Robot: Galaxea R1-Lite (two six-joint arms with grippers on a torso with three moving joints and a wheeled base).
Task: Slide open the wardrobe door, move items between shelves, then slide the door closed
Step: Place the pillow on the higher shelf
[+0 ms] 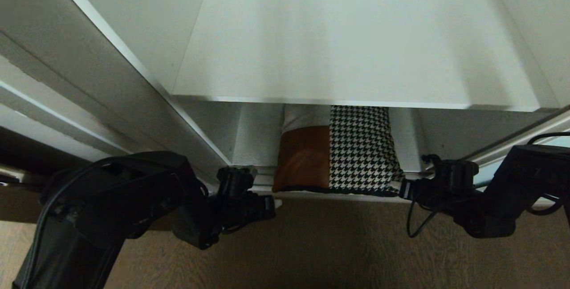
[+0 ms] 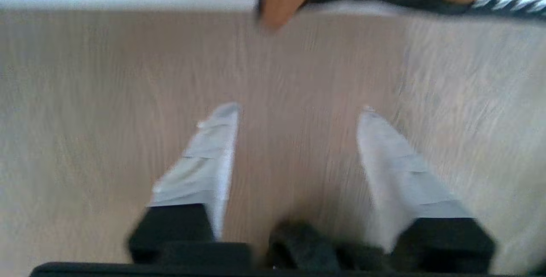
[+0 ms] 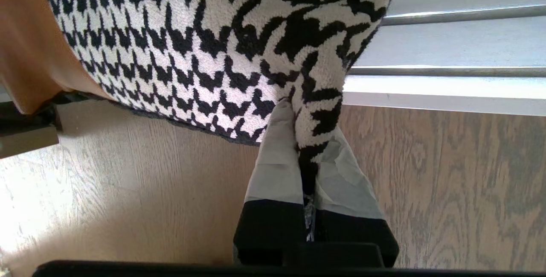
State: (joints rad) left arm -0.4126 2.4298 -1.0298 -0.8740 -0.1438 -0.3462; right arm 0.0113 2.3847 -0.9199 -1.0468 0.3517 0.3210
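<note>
- The cushion (image 1: 338, 155) lies in the lowest compartment, under a white shelf (image 1: 356, 57), its front edge overhanging the wardrobe's bottom lip above the wooden floor (image 1: 311, 244); that overhang gives the arms something to pinch.
- The right gripper (image 3: 305, 140) is clenched on the houndstooth corner, fabric bunched between its taped fingers (image 3: 273, 161), apparently steadying that side.
- The left gripper (image 2: 298, 115) hangs just beside the tan leather corner with its jaws spread and nothing between them, only floor below.
- The frosted door frame (image 1: 133, 71) stands aside at left, leaving the compartment accessible.
</note>
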